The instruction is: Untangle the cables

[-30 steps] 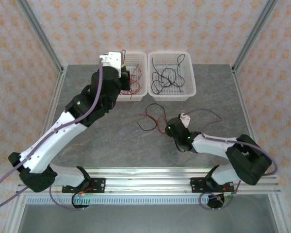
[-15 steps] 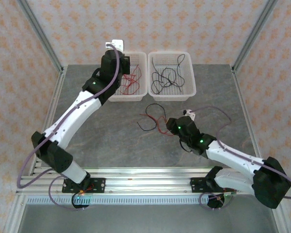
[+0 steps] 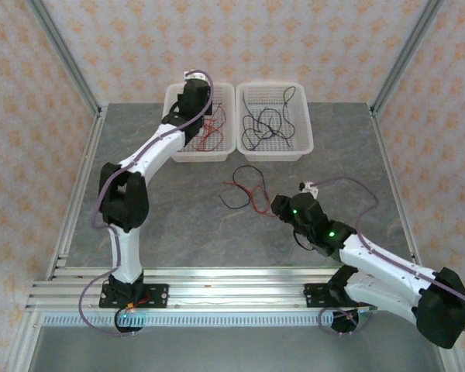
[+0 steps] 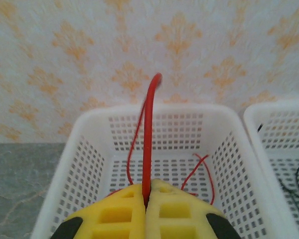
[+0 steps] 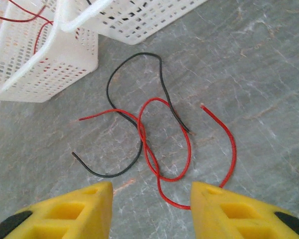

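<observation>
My left tool (image 4: 148,194) is clenched on a red cable (image 4: 147,134), which stands upright over the red-wire basket (image 4: 89,130). The tangled red and black cables (image 5: 142,130) lie on the counter (image 5: 269,74) between that basket and my released right tool (image 5: 152,194). They are straight ahead of that tool, so my right arm is nearer.

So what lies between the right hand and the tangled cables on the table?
Only bare table; in the right wrist view the open right hand faces the red and black cables directly.
</observation>
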Available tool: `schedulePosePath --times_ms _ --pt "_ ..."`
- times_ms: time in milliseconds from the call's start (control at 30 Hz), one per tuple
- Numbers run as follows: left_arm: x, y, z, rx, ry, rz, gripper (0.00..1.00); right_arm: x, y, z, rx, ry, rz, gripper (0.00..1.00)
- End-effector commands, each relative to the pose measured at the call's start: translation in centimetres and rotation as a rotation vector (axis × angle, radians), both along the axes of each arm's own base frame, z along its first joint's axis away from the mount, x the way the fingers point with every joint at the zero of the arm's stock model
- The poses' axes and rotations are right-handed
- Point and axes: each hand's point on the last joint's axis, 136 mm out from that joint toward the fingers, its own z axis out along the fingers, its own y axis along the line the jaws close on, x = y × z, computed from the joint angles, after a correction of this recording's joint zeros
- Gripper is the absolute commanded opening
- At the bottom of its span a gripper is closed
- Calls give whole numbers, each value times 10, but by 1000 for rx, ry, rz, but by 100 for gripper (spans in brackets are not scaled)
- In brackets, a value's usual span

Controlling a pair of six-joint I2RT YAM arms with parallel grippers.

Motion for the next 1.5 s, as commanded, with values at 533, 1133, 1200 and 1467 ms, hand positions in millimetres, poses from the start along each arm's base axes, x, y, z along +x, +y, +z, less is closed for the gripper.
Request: schedulePosePath --times_ms 533,1133,1200,1467 --pt "22 20 -113 -52 203 128 51 -7 -8 -3 -5 25 -21 45" --pt "-3 5 -37 -99 132 41 77 -7 1 -13 -45 100 -12 44" --pt "-14 0 -25 -121 126 20 76 -8 5 -16 -55 116 -5 45" --pt "-78 -41 3 -152 137 -137 65 -6 20 -25 -96 166 0 44"
